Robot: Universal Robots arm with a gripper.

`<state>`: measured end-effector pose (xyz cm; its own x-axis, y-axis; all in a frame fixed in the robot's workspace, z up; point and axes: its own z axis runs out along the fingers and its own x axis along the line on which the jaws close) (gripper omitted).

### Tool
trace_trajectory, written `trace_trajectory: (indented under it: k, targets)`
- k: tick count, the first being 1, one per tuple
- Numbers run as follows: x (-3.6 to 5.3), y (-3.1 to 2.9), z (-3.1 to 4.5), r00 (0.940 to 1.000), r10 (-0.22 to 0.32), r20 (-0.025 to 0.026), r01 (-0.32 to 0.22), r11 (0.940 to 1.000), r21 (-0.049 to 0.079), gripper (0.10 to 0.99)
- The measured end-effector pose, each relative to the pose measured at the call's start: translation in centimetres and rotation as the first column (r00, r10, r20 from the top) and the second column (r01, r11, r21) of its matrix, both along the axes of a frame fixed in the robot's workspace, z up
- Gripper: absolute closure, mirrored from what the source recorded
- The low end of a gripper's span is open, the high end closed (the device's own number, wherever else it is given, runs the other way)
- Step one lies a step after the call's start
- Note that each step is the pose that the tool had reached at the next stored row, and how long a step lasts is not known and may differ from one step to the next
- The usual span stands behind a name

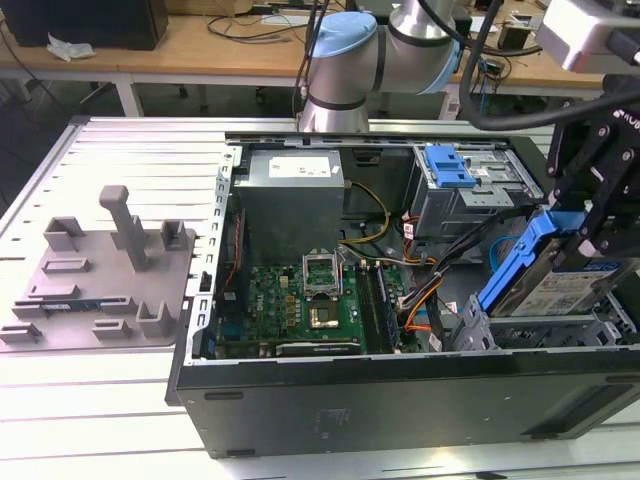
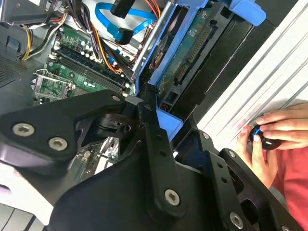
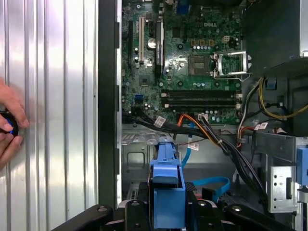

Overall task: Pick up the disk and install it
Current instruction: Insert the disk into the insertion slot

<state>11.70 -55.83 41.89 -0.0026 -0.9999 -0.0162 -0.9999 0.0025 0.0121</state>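
Note:
The disk, a silver drive with a white-and-blue label and blue side rails, hangs tilted over the drive bay at the exterior view's right end of the open computer case. My gripper is half open around it from above. In the first wrist view the blue rail sits between the black fingers. The second wrist view shows the disk's green circuit-board underside and blue frame just past the finger linkage.
The open case holds a motherboard, a big grey box, a grey cage with a blue latch and loose cables. A grey fixture plate lies at the exterior view's left. A person's hand rests beside the case.

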Motion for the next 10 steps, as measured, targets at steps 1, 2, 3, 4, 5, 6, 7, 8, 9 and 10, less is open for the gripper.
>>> trace_trajectory:
  k: [1, 2, 3, 4, 5, 6, 7, 8, 9, 10]
  targets:
    - [0.00, -0.02, -0.11, 1.0000, 0.000, -0.0001, 0.000, 1.0000, 0.000, 0.722]
    - [0.00, -0.05, -0.25, 1.0000, 0.000, -0.0001, 0.000, 1.0000, 0.000, 0.722]
    - [0.00, -0.07, -0.43, 1.0000, 0.000, -0.0001, 0.000, 1.0000, 0.000, 0.722]
    - [0.00, -0.10, -0.70, 1.0000, 0.000, -0.0001, 0.000, 1.0000, 0.000, 0.722]
    - [0.00, -0.12, -0.95, 1.0000, 0.000, -0.0001, 0.000, 1.0000, 0.000, 0.722]
    - [0.00, -0.13, -1.13, 1.0000, 0.000, 0.0000, 0.000, 1.0000, -0.001, 0.722]
    - [0.00, -0.14, -1.24, 1.0000, 0.000, 0.0001, 0.000, 1.0000, 0.000, 0.714]
    - [0.00, -0.13, -1.29, 1.0000, 0.000, -0.0001, 0.000, 1.0000, 0.000, 0.659]
    - [0.00, -0.13, -1.31, 1.0000, 0.000, 0.0000, 0.000, 1.0000, 0.000, 0.659]
    - [0.00, -0.13, -1.32, 1.0000, 0.000, -0.0001, 0.000, 1.0000, 0.000, 0.584]
